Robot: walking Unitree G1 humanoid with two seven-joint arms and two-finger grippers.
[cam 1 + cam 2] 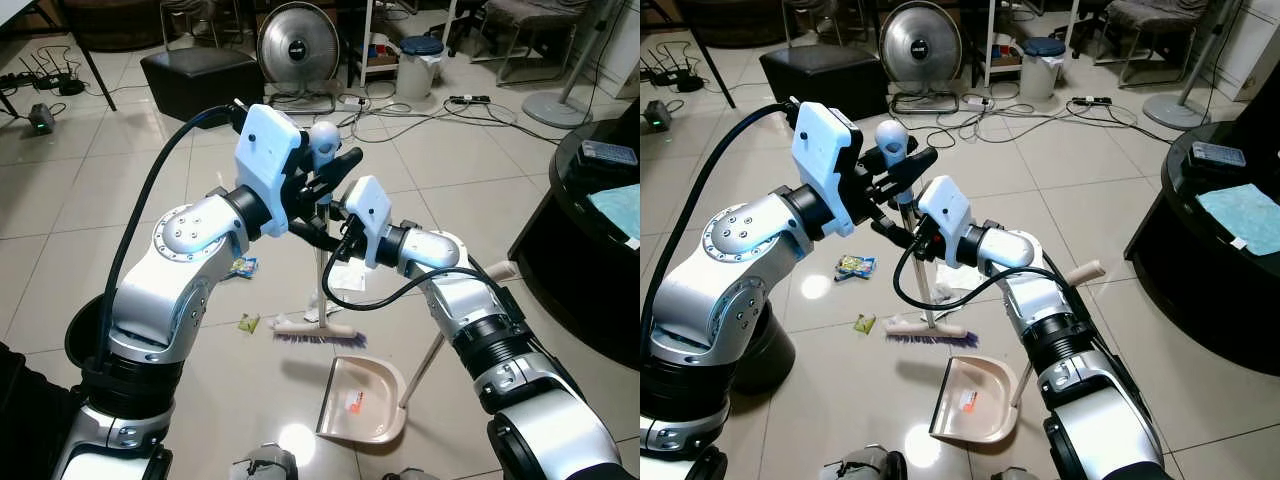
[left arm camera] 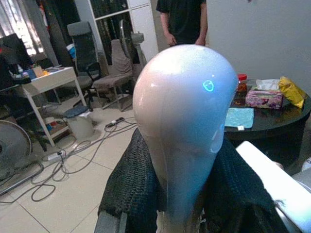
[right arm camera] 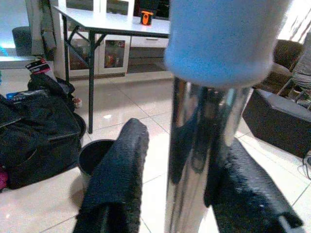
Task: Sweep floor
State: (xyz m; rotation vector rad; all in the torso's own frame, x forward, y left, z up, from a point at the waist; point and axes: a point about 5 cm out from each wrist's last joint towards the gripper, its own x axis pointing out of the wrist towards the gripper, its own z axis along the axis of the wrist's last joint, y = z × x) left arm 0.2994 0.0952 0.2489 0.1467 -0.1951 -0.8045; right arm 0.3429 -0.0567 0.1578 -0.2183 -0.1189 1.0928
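Observation:
A broom stands upright on the tiles, its purple-bristled head on the floor and its white knob at chest height. My left gripper is shut on that knob, a black finger hugging each side. Lower down, my right gripper is open around the chrome pole: one finger touches it, the other stands apart. A beige dustpan lies just in front of the brush, its long handle slanting up to the right. A snack wrapper, a small green scrap and white paper lie on the floor by the brush.
A black round table stands close on the right. Further back are a black ottoman, a floor fan, a white bin and loose cables. A dark bucket sits behind my left arm. A person stands beyond the table.

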